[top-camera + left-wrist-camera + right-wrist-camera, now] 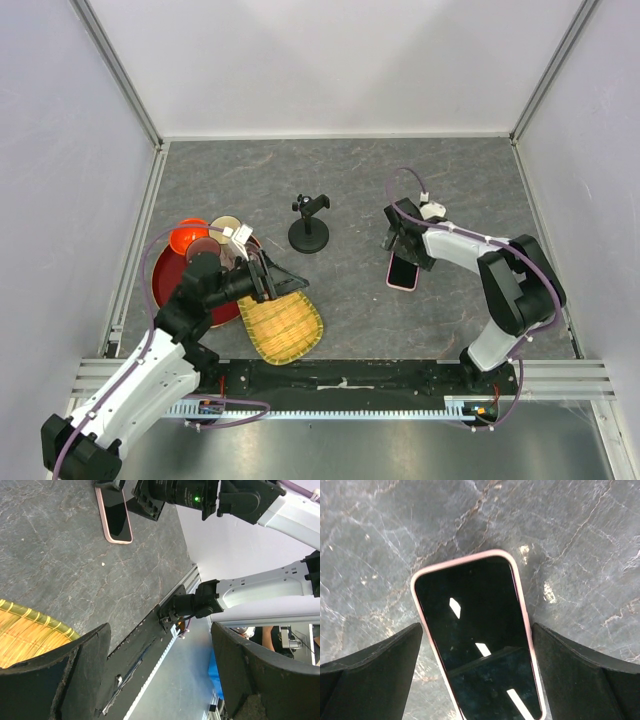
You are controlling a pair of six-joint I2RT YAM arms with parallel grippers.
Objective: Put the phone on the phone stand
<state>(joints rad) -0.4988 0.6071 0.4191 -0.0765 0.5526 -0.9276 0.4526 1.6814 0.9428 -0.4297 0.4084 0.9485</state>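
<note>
The phone [403, 272], black-screened with a pink case edge, lies flat on the grey table right of centre. My right gripper [405, 246] is open and lowered over its far end. In the right wrist view the phone [470, 595] lies between the fingers [380, 655]; a strip of table shows on the left, and the right finger is close to the case edge. The phone stand [309, 228] stands upright mid-table, left of the phone, with nothing on it. My left gripper [268, 276] hangs open and empty over the woven tray. The left wrist view shows the phone [115, 515] far off.
A woven bamboo tray [283, 325] lies at the front left, also in the left wrist view as the tray [25, 635]. Behind it a red tray [165, 280] holds an orange bowl [187, 237] and a beige cup [225, 228]. The black mounting rail [340, 375] runs along the near edge.
</note>
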